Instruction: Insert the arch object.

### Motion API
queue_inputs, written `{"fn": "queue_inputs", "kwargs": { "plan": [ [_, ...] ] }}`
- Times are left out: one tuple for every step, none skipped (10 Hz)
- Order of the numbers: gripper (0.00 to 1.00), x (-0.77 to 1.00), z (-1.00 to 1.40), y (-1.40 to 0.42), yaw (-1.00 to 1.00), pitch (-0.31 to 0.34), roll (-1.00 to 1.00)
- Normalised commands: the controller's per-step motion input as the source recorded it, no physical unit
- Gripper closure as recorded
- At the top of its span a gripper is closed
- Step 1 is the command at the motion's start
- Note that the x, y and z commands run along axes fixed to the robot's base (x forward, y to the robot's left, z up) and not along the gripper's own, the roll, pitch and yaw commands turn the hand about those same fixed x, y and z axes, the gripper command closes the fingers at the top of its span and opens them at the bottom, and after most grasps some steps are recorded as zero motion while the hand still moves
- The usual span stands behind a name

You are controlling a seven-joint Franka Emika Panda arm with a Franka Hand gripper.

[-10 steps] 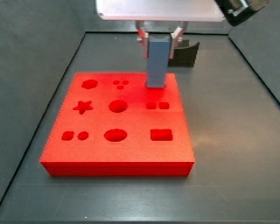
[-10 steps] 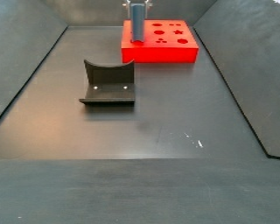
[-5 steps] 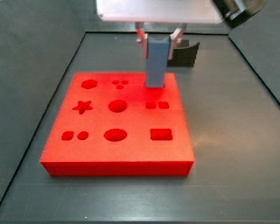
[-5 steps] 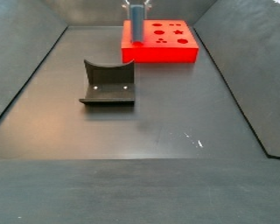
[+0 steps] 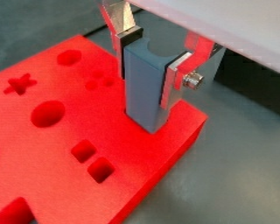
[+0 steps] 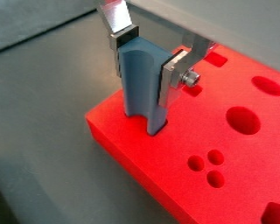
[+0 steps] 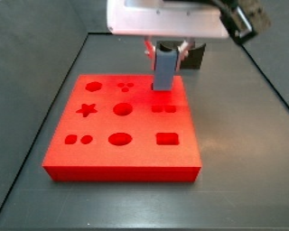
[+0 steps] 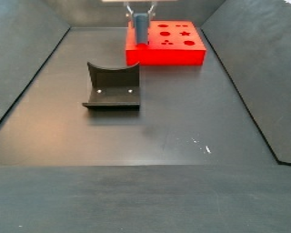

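My gripper [image 7: 166,45] is shut on the arch object [image 7: 165,70], a blue-grey upright block with a curved notch in its end. Both wrist views show the silver fingers [image 5: 130,35] [image 6: 175,68] clamping its two sides [image 5: 146,83] [image 6: 140,87]. The block's lower end meets the red board [image 7: 123,161] at the board's corner, where it seems sunk a little into the surface [image 5: 143,179] [image 6: 129,133]. I cannot see a hole under it. In a side view the gripper [image 8: 141,13] and block [image 8: 141,29] stand at the board's left end [image 8: 166,57].
The red board has several shaped holes: star, circles, ovals, squares. The dark fixture [image 8: 112,86] stands on the dark floor away from the board; it also shows behind the gripper [image 7: 194,56]. Dark sloping walls enclose the floor.
The gripper has moved down toward the board with the block in it. Less of the block shows below the gripper body. The board and fixture have not moved.
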Motion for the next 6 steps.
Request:
{"fn": "queue_inputs", "kwargs": {
  "plan": [
    [1.0,0.03,-0.68,0.0,0.0,0.161,0.2],
    [1.0,-0.03,-0.7,0.0,-0.05,0.149,0.15],
    [1.0,-0.03,-0.77,0.0,-0.05,0.124,0.14],
    [1.0,-0.09,-0.74,-0.01,-0.08,0.044,0.12],
    [1.0,0.0,0.0,0.0,0.0,0.0,0.01],
    [1.0,0.0,0.0,0.0,0.0,0.0,0.0]
  ]
}}
